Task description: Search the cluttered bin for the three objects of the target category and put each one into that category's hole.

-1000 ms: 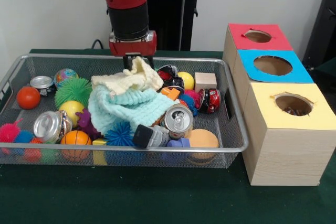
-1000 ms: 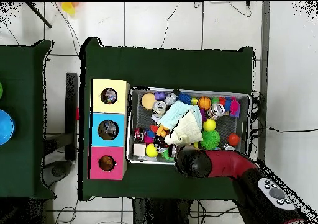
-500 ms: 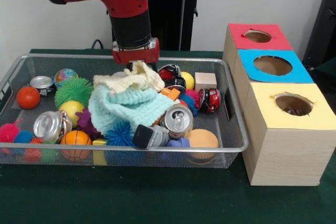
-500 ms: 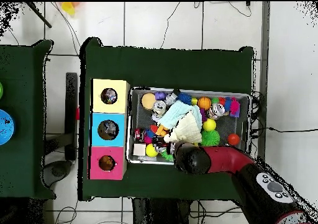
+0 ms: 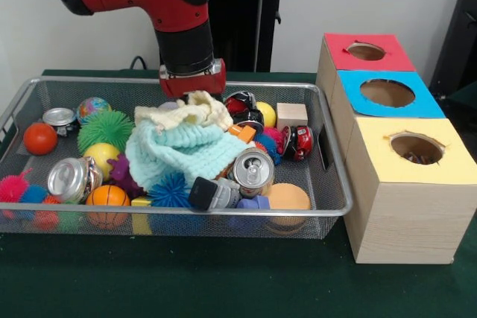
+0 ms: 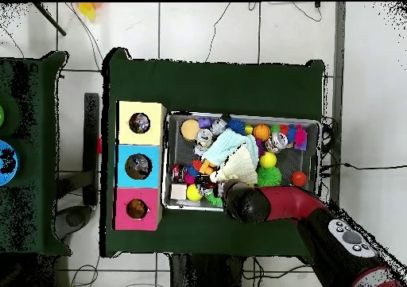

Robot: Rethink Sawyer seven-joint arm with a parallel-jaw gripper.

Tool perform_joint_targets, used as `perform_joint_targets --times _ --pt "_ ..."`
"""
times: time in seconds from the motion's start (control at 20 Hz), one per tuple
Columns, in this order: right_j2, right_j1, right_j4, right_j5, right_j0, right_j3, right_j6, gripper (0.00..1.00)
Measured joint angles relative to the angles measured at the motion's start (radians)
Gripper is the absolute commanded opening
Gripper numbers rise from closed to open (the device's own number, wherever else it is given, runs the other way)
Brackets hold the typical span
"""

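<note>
A wire bin [image 5: 337, 176] holds a jumble of things. On top of the pile lie a cream knit cloth [image 5: 182, 112] and a mint knit cloth [image 5: 186, 150]. My gripper [image 5: 192, 94] hangs at the cream cloth's back edge, its tip buried behind the folds. Silver cans [image 5: 253, 171] [image 5: 73, 178] [image 5: 59, 117], a red can [image 5: 300, 141], a wooden block [image 5: 291, 115], an orange ball [image 5: 39, 138] and a green spiky ball [image 5: 104, 130] lie around the cloths. In the overhead view the arm [image 6: 241, 202] covers the bin's near rim.
To the right of the bin stand three boxes with holes: a red-topped box [image 5: 366, 51], a blue-topped box [image 5: 387, 92] and a yellow-topped box [image 5: 416, 148]. The overhead view shows the same boxes [image 6: 138, 166] left of the bin [image 6: 242, 117]. Green cloth covers the table [image 5: 223, 281].
The arm has come down and a little to the right. The cream cloth's raised peak has sunk lower onto the pile.
</note>
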Motion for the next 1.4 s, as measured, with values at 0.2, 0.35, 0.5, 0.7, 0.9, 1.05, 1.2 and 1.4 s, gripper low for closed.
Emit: perform_joint_targets --times 0.2,0.35,0.5,0.7,0.9,1.05,1.2,1.4 --pt "0.003 0.0 -0.001 0.0 -0.001 0.0 0.0 1.0" --pt "0.01 0.0 -0.001 0.0 -0.006 0.0 0.0 1.0" --pt "0.033 -0.001 -0.002 0.011 -0.026 0.0 0.0 1.0" --pt "0.079 -0.008 -0.002 0.058 -0.061 0.0 0.0 1.0" --pt "0.141 -0.038 -0.003 0.136 -0.093 0.0 0.0 1.0" --pt "0.165 -0.055 -0.003 0.16 -0.103 0.0 0.0 1.0" --pt "0.203 -0.078 -0.003 0.181 -0.115 -0.003 0.0 1.0" --pt "0.244 -0.094 -0.004 0.181 -0.125 -0.01 0.0 1.0"
